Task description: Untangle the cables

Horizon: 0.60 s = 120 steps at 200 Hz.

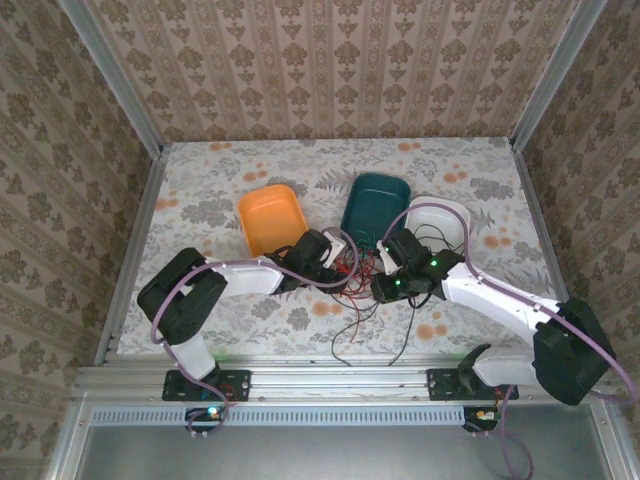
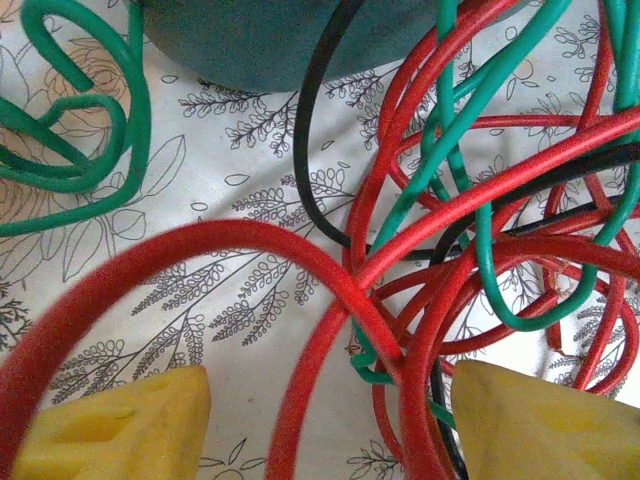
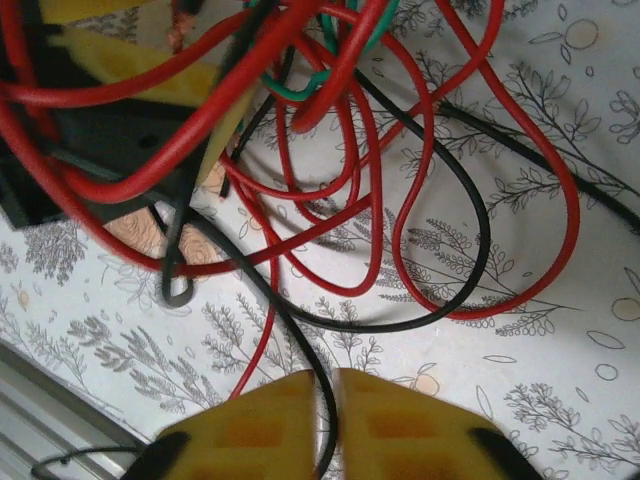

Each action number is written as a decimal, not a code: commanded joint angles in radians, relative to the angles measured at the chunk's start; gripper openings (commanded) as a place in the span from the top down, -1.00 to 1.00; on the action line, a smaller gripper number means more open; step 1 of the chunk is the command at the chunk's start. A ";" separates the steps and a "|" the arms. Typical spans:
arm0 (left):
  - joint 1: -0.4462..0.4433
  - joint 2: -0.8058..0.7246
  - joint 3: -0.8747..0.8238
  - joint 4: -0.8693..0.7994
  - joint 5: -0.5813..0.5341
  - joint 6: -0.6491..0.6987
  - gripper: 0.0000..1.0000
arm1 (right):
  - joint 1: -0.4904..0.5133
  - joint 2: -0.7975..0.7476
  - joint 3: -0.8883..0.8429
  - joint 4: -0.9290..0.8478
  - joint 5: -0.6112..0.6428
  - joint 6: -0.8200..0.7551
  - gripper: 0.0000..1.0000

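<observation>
Top external view, read from the left, shows an orange tray (image 1: 270, 218), a teal tray (image 1: 375, 205) and a white tray (image 1: 440, 215) along the back of the counter (image 1: 200, 175). They look like sorting bins for freed strands. The cables (image 1: 358, 278) lie heaped just in front of them in one red, black and green knot. The arms lean in from opposite sides, which suits pulling strands apart. In the left wrist view, the left pincer (image 2: 330, 430) hangs low over the knot with its jaws well apart. A thick red cable (image 2: 250, 235) loops through the gap, but nothing is gripped. In the right wrist view, the right pincer (image 3: 335, 425) is closed, its pads nearly meeting on a black cable (image 3: 322, 395), probably to draw it out of the red loops.
</observation>
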 commanded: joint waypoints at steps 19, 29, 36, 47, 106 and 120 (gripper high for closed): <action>0.004 -0.027 -0.019 -0.014 0.000 -0.002 -0.75 | -0.009 -0.071 0.041 -0.003 0.074 -0.042 1.00; 0.005 -0.022 -0.016 -0.019 0.000 -0.002 -0.90 | -0.014 -0.109 0.075 -0.043 0.112 -0.054 1.00; 0.004 -0.018 -0.016 -0.023 0.000 -0.002 -0.96 | -0.019 -0.133 0.101 -0.069 0.147 -0.062 1.00; 0.006 -0.012 -0.016 -0.027 0.001 -0.002 -1.00 | -0.023 -0.171 0.149 -0.102 0.203 -0.075 1.00; 0.009 0.021 -0.010 -0.044 0.009 0.013 -0.96 | -0.024 -0.262 0.403 -0.196 0.476 -0.199 1.00; 0.008 0.025 -0.010 -0.043 0.010 0.010 -0.95 | -0.025 -0.278 0.449 -0.189 0.522 -0.219 1.00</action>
